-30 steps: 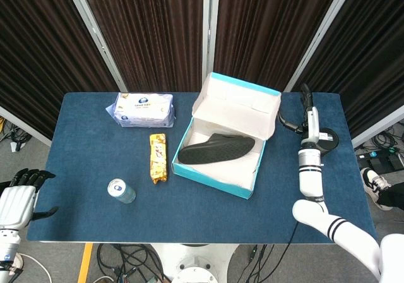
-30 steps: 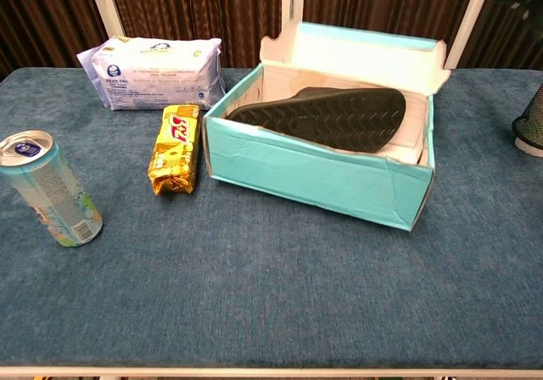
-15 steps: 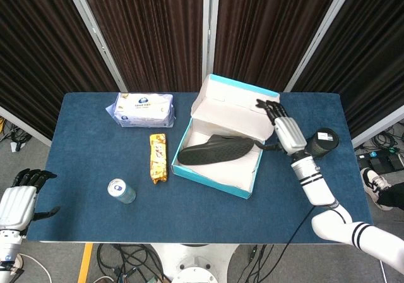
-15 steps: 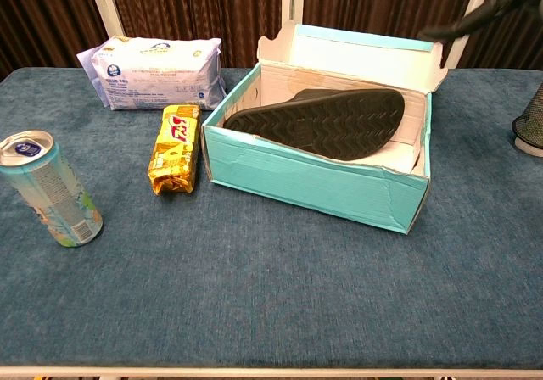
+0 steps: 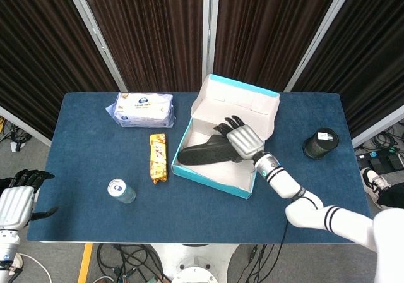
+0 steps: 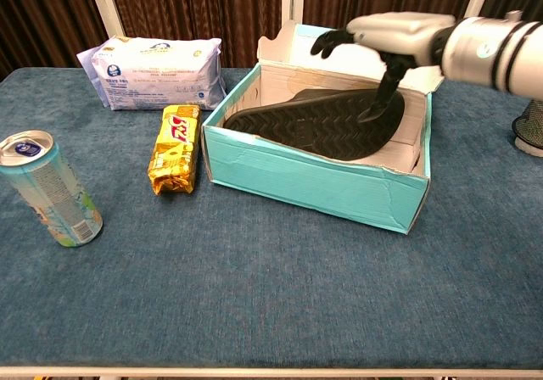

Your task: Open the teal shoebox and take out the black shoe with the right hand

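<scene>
The teal shoebox (image 5: 214,180) (image 6: 314,179) stands open mid-table, its lid (image 5: 243,103) (image 6: 365,53) tipped up at the back. Inside lies the black shoe (image 5: 201,152) (image 6: 314,125), sole up in the chest view. My right hand (image 5: 240,140) (image 6: 389,34) hovers inside the box over the shoe's right end, fingers spread, holding nothing. Its thumb points down close to the sole; I cannot tell if it touches. My left hand (image 5: 16,201) rests off the table's near left corner, fingers apart and empty, seen only in the head view.
A white-blue tissue pack (image 5: 142,109) (image 6: 157,73) lies at the back left. A yellow snack packet (image 5: 158,158) (image 6: 176,148) lies left of the box. A drink can (image 5: 120,191) (image 6: 49,190) stands near the front left. A black cylinder (image 5: 320,143) (image 6: 531,125) stands right.
My right arm swung in from the table's right side, and the hand came down over the shoe inside the box. The box shifted slightly. The left hand stayed put.
</scene>
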`<state>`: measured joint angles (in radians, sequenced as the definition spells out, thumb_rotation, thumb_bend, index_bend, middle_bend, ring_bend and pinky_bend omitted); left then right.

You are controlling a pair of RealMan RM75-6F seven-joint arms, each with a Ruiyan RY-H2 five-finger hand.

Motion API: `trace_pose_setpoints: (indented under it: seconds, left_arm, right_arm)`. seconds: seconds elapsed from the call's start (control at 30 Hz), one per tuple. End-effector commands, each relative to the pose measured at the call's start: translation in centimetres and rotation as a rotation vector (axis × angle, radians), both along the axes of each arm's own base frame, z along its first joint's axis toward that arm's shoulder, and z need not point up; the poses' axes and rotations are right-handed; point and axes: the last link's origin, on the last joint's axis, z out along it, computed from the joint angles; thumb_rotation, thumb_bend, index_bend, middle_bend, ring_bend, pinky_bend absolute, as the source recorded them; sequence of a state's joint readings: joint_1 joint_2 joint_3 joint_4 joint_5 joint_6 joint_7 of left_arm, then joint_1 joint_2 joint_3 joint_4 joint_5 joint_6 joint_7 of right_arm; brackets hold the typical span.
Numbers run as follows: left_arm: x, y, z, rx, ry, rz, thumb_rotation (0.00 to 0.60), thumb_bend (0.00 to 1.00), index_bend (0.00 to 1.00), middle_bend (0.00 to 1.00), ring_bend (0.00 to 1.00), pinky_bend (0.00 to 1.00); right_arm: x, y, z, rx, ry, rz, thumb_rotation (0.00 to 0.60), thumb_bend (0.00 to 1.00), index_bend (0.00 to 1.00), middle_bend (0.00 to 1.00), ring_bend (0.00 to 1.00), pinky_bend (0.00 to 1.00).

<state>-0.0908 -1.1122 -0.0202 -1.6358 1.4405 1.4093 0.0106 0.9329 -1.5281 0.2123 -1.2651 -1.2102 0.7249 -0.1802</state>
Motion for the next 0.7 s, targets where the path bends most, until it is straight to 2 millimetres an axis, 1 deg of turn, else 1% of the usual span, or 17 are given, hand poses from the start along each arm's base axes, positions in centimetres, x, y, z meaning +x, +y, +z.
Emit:
trace_pose_setpoints:
  seconds: [0.03,0.27,0.4,0.47,0.5,0.53,0.6,0.67,0.7]
  left_arm:
    - [-0.2,0.0,-0.1,0.001,-0.005,0.005,0.600,0.00,0.26,0.22,0.14,0.11]
    - [-0.8,0.0,-0.2,0.001,-0.008,0.017,0.600,0.00,0.26,0.22,0.14,0.11]
    - [-1.0,-0.1,-0.2,0.001,-0.011,0.022,0.600,0.00,0.26,0.22,0.14,0.11]
    - [-1.2,-0.1,-0.2,0.002,-0.012,0.025,0.600,0.00,0.26,0.22,0.14,0.11]
    - [-1.2,-0.2,-0.2,0.003,-0.012,0.026,0.600,0.00,0.26,0.22,0.14,0.11]
    - [-1.3,-0.2,-0.2,0.004,-0.013,0.029,0.600,0.00,0.26,0.22,0.14,0.11]
    - [-1.4,-0.3,-0.2,0.003,-0.012,0.036,0.600,0.00,0.26,0.22,0.14,0.11]
    - [-1.5,-0.3,-0.2,0.002,-0.008,0.038,0.600,0.00,0.26,0.22,0.14,0.11]
    - [-1.5,-0.3,-0.2,0.001,-0.008,0.037,0.600,0.00,0.26,0.22,0.14,0.11]
  right_arm:
    - [1.7,-0.5,-2.6,0.009,0.090,0.041,0.600,0.00,0.14,0.13,0.03,0.00]
    - [3.4,-1.3,-4.9,-0.013,0.159,0.076,0.600,0.00,0.16,0.13,0.03,0.00]
    - [3.8,-1.6,-6.1,-0.013,0.207,0.088,0.600,0.00,0.20,0.17,0.03,0.00]
    - [3.9,-1.6,-6.6,-0.013,0.212,0.087,0.600,0.02,0.29,0.22,0.04,0.00]
    - [4.0,-1.6,-6.7,-0.019,0.210,0.090,0.600,0.05,0.37,0.27,0.07,0.00]
    - [4.0,-1.7,-6.8,-0.028,0.209,0.096,0.600,0.07,0.43,0.31,0.09,0.00]
    - [4.0,-1.7,-6.6,-0.053,0.206,0.113,0.600,0.16,0.61,0.43,0.18,0.00]
    - [3.9,-1.9,-6.1,-0.074,0.196,0.125,0.600,0.21,0.72,0.52,0.26,0.00]
    - [3.9,-2.0,-5.9,-0.082,0.190,0.130,0.600,0.21,0.74,0.54,0.28,0.00]
